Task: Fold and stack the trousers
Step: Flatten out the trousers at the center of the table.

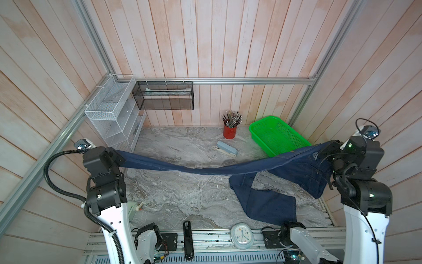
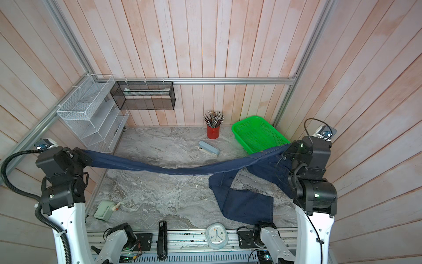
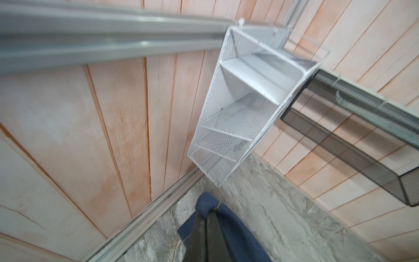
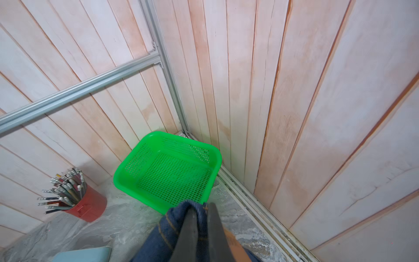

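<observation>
Left fingers (image 3: pixel 197 240) are clamped tight on a leg end of the trousers (image 1: pixel 294 166), up beside the white rack (image 1: pixel 109 114). That leg sags in mid-air across the marble surface (image 1: pixel 182 198), while the other droops and pools on it at the right. Right fingers (image 4: pixel 188 238) are pinched on the waist end, near the green basket (image 1: pixel 274 134). A pencil cup (image 1: pixel 230 132) stands at the back, with plank walls (image 1: pixel 228 45) all round.

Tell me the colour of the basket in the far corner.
Bright green basket; shows best in the right wrist view.
</observation>
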